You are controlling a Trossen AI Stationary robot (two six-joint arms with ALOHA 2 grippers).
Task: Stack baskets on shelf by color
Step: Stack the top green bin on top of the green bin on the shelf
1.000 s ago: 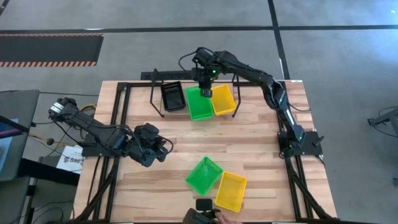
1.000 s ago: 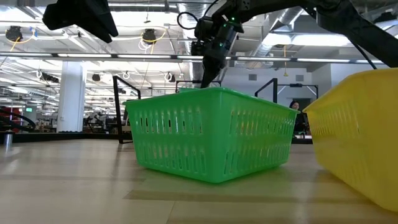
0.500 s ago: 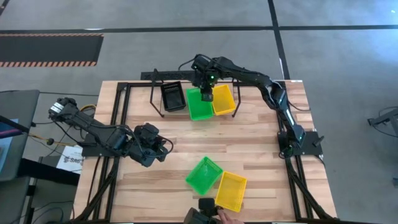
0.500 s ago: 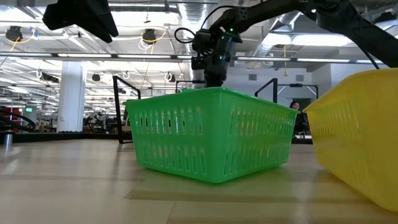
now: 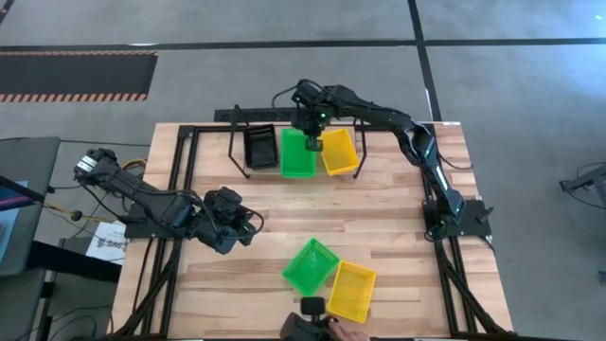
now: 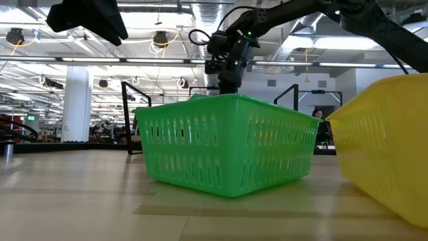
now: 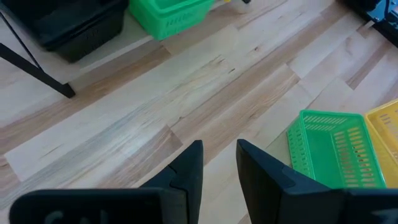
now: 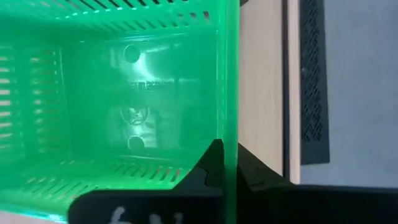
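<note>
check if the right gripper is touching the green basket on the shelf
Touching. The right wrist view shows the right gripper shut on the wall of the green basket, one finger on each side of it.

My overhead camera looks down at a slant on the whole table (image 5: pixel 398 213). My low one sits at tabletop height, close behind a green basket (image 6: pixel 224 144) that the overhead also shows (image 5: pixel 310 265). My left wrist camera looks down at the boards; my right one looks down into the shelf's green basket (image 8: pixel 118 106).
</note>
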